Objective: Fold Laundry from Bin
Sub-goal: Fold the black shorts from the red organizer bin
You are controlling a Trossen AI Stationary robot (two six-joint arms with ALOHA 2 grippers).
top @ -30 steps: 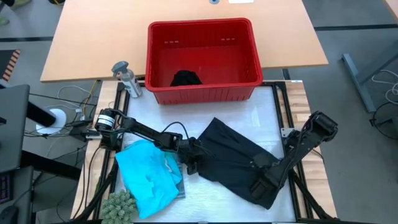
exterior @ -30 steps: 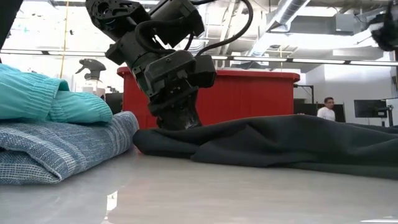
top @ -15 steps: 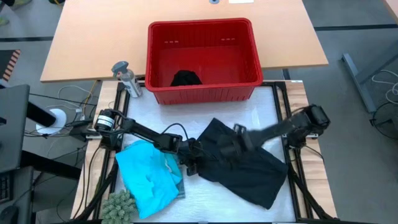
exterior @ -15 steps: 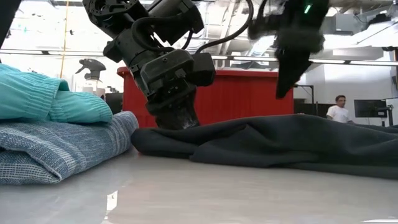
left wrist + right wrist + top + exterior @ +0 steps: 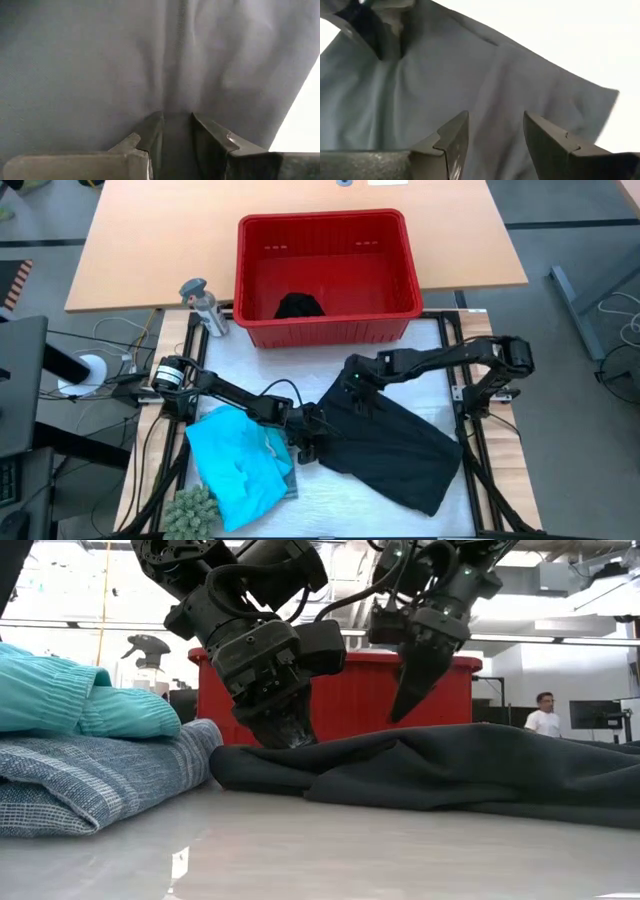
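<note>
I read the scene from the red bin (image 5: 325, 275). Just in front of its near wall, the black garment (image 5: 395, 445) lies spread on the white table top (image 5: 420, 350). My left gripper (image 5: 310, 442) pinches a fold at the garment's edge on the side of the folded turquoise garment (image 5: 238, 465), fingers (image 5: 150, 132) closed down to a narrow slot. My right gripper (image 5: 355, 388) hangs over the corner nearest the bin, fingers (image 5: 452, 137) parted, holding nothing. Another dark garment (image 5: 298, 306) sits inside the bin.
</note>
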